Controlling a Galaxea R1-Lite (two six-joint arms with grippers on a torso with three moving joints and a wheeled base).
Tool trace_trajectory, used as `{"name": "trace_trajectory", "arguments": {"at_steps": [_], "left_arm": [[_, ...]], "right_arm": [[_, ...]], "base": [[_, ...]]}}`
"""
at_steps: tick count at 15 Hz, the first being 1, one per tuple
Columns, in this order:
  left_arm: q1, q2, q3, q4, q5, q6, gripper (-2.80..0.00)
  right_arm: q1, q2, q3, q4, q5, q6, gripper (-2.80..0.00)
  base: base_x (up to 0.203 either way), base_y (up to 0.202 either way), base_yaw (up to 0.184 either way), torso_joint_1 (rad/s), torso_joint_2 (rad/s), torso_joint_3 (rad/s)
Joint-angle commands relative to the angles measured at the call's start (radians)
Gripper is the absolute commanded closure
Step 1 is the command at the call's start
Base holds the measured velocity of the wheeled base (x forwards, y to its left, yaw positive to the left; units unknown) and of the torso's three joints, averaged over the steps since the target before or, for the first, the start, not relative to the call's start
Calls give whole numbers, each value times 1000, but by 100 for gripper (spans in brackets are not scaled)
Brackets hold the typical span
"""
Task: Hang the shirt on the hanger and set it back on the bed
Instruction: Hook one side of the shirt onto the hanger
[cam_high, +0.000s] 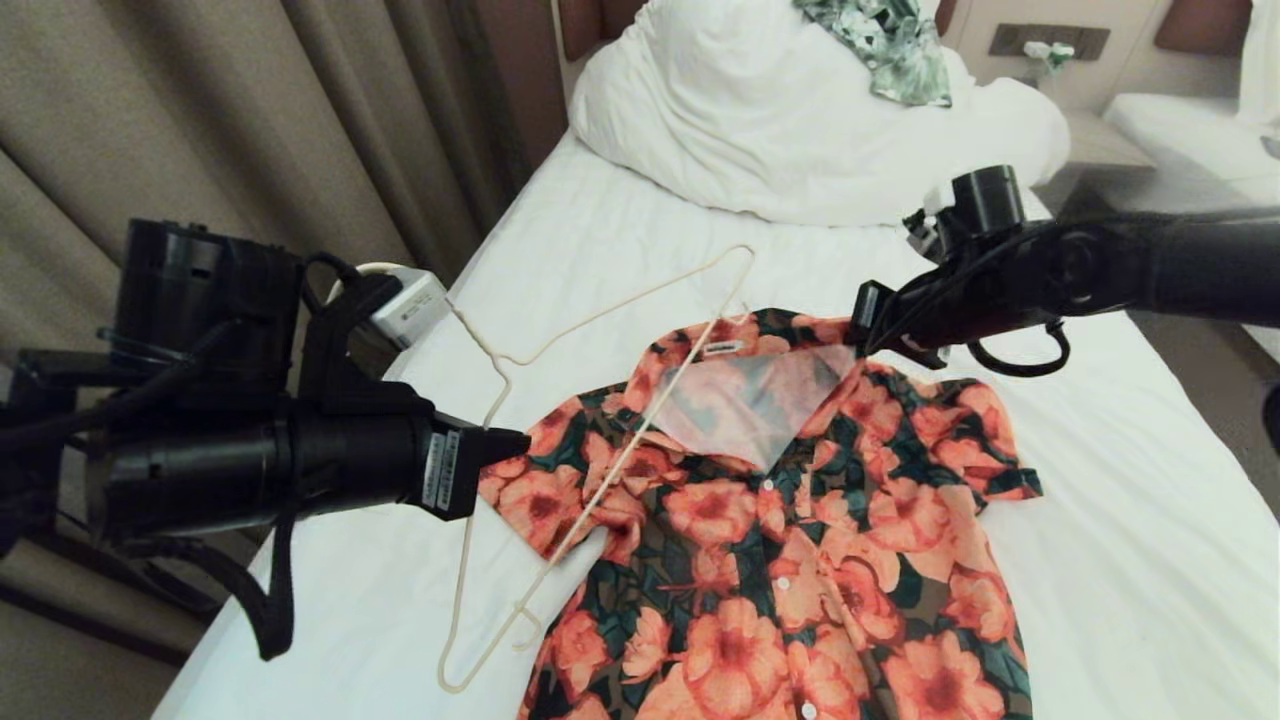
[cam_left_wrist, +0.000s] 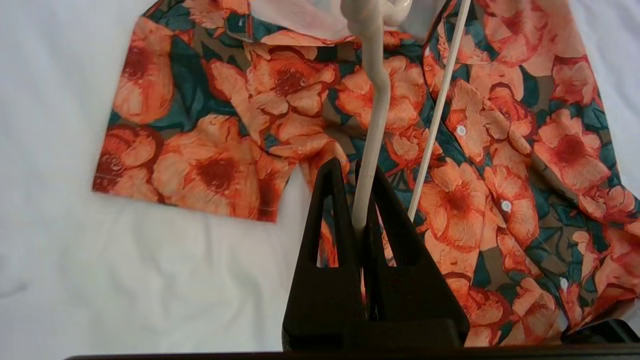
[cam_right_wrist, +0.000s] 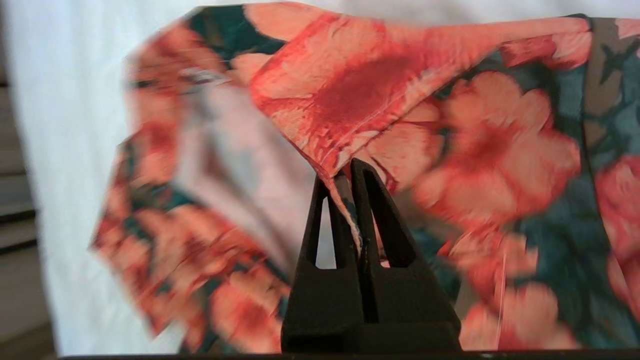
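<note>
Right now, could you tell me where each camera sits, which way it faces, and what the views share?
Head view: high, looking forward and down the bed; both arms show, left gripper and right gripper.
Left wrist view: behind the left gripper, shut on the hanger, facing the floral shirt.
Right wrist view: behind the right gripper, pinching the shirt's collar.
Shared: all three show the shirt; head and left wrist views show the hanger.

Head camera looks forward and down along the bed (cam_high: 600, 230), both arms reaching in from the sides. Left wrist camera sits right behind its fingers, tight over the shirt (cam_left_wrist: 450, 150) and the hanger (cam_left_wrist: 372, 125) wire. Right wrist camera is closer still (collar fabric fills it, probably the neck edge, somewhat smeared). All three views share the shirt's upper half.
</note>
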Motion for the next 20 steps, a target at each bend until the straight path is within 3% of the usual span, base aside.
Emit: {"name": "trace_trajectory", "arguments": {"at_steps": [1, 8, 20], "left_arm": [[-9, 9, 13, -2, -1, 1, 0], [-109, 22, 43, -4, 65, 0, 0], [-215, 34, 71, -9, 127, -4, 0]], "right_arm": [[20, -125, 26, 32, 2, 4, 0], [70, -263, 84, 66, 4, 3, 0], [289, -374, 158, 82, 2, 0, 0]], "base": [[0, 0, 0, 0, 0, 0], [0, 0, 0, 0, 0, 0], [0, 0, 0, 0, 0, 0]]}}
